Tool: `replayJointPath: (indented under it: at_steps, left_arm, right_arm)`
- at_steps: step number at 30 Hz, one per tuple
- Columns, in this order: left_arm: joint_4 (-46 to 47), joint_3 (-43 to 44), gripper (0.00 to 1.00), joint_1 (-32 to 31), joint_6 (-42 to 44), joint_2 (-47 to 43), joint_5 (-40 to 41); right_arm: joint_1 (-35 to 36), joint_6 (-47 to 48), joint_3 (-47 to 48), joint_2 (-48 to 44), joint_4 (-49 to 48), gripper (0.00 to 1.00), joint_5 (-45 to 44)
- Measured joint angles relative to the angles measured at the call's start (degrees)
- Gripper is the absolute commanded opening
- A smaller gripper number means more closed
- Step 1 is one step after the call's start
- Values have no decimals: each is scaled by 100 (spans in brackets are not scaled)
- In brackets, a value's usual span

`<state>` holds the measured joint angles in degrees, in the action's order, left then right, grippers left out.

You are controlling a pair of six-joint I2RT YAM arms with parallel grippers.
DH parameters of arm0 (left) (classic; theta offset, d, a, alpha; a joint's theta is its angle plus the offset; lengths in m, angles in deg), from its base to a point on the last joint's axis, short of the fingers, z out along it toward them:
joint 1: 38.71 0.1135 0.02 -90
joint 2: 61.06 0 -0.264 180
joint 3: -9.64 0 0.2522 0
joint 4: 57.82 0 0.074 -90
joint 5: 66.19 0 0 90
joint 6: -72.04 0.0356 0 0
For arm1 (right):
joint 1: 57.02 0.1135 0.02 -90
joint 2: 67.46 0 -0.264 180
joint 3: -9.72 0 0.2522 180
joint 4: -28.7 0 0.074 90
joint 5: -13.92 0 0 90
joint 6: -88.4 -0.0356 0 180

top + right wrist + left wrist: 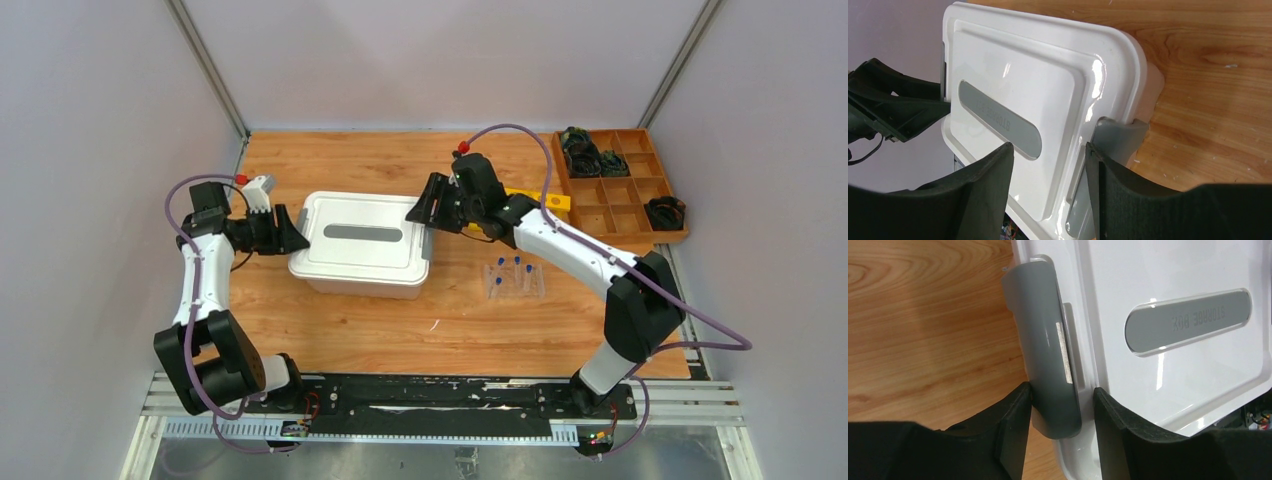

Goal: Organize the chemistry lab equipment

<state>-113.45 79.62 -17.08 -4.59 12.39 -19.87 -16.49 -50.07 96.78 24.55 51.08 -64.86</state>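
A white storage box (362, 243) with its lid on and a grey label stands mid-table. My left gripper (290, 232) is closed on its left end. In the left wrist view the gripper (1060, 390) straddles the grey latch (1040, 340): the left finger touches it, the right one is against the lid (1173, 280) rim. My right gripper (425, 205) is open at the box's right end. In the right wrist view it (1049, 146) straddles the lid edge beside the other grey latch (1120, 135). A clear tube tray (513, 277) holds blue-capped tubes. Beakers, triangle frame and rod are out of view.
A wooden compartment organizer (620, 180) with dark items sits at the back right. A yellow piece (552, 201) lies behind the right arm. Grey walls close in the left, back and right sides. The left gripper also shows in the right wrist view (893, 110).
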Motion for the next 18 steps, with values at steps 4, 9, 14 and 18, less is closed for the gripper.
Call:
replayJointPath:
  at_steps: [4,9,14,18]
  left_arm:
    - [153,-7,18,-17,-195,0,61]
    - [343,-7,35,-142,-415,0,129]
    - [424,-7,58,-264,-595,0,116]
    - [264,205,99,-264,-634,0,127]
  right_arm:
    - [-151,173,376,251,245,61,173]
    - [-247,490,789,444,662,65,234]
    - [-358,925,1220,514,1340,79,188]
    - [-483,1338,1515,400,1823,95,-74]
